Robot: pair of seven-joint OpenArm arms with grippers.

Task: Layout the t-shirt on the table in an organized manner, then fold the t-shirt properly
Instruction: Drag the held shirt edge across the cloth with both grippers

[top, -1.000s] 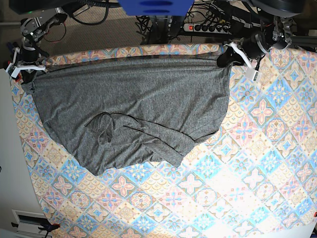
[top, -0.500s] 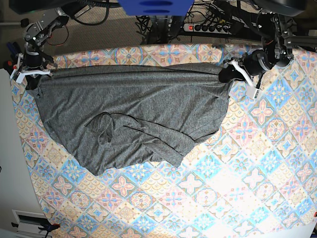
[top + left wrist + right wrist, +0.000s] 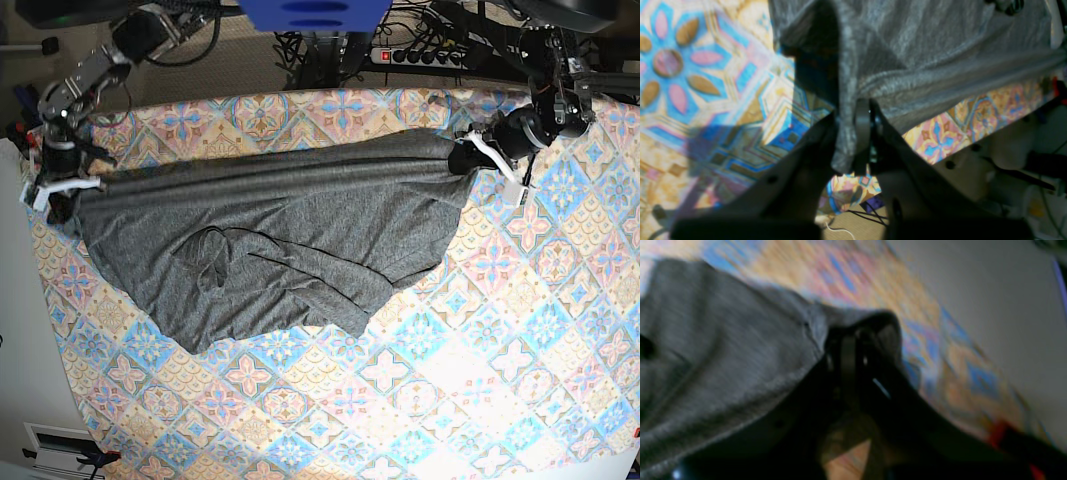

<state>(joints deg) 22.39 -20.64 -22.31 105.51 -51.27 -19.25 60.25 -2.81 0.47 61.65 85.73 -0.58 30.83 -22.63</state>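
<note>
The dark grey t-shirt point(image 3: 280, 230) lies spread across the left and middle of the patterned table point(image 3: 480, 350), with a rumpled sleeve bunched near its middle. Its far edge is stretched between both grippers. My left gripper point(image 3: 463, 158) is shut on the shirt's right corner. In the left wrist view the fingers point(image 3: 853, 133) pinch a fold of the grey fabric point(image 3: 923, 50) well above the table. My right gripper point(image 3: 62, 192) is shut on the shirt's left corner at the table's left edge. The blurred right wrist view shows its jaws point(image 3: 846, 353) closed on the fabric point(image 3: 723, 350).
A power strip point(image 3: 420, 55) and tangled cables lie behind the table's far edge. A blue block point(image 3: 315, 15) sits at top centre. A white surface point(image 3: 15, 330) borders the table on the left. The right side of the tablecloth point(image 3: 540, 300) shows bare pattern.
Both grippers moved from the table's far edge toward the near side, dragging the shirt's held edge with them. More patterned cloth now shows behind the shirt.
</note>
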